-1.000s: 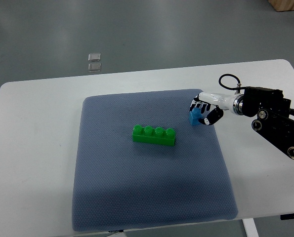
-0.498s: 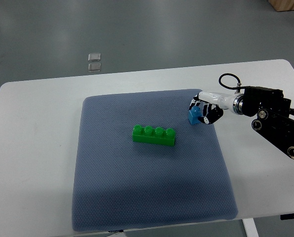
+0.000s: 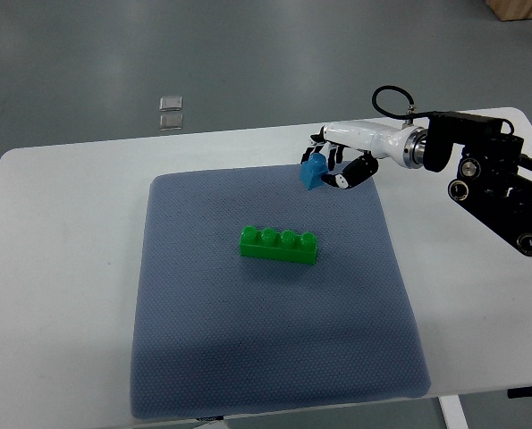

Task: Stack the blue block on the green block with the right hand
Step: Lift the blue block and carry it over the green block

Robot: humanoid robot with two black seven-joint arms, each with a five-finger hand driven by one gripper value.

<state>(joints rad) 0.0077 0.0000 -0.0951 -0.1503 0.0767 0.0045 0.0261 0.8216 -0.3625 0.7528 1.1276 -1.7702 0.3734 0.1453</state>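
- The right hand (image 3: 335,165) comes in from the right edge, and its fingers are curled around the blue block (image 3: 314,173), pinching it. The block looks tilted in the grip.
- The blue block sits at about 1 o'clock from the green block (image 3: 279,245), near the far edge of the grey mat (image 3: 203,357), and well apart from the green block.
- The green block lies flat near the middle of the mat, with its four studs facing up.
- To do this step well, I think the hand should carry the blue block toward 7 o'clock until it is above the studs, then turn it level before it goes down.
- Pressing straight down on one pair of studs seems best; a tilted block may slip off or push the green block sideways.
- The blue block is lifted clear off the mat.
- The underside of the blue block and the fingertips behind it are hidden.
- The left arm does not show anywhere.
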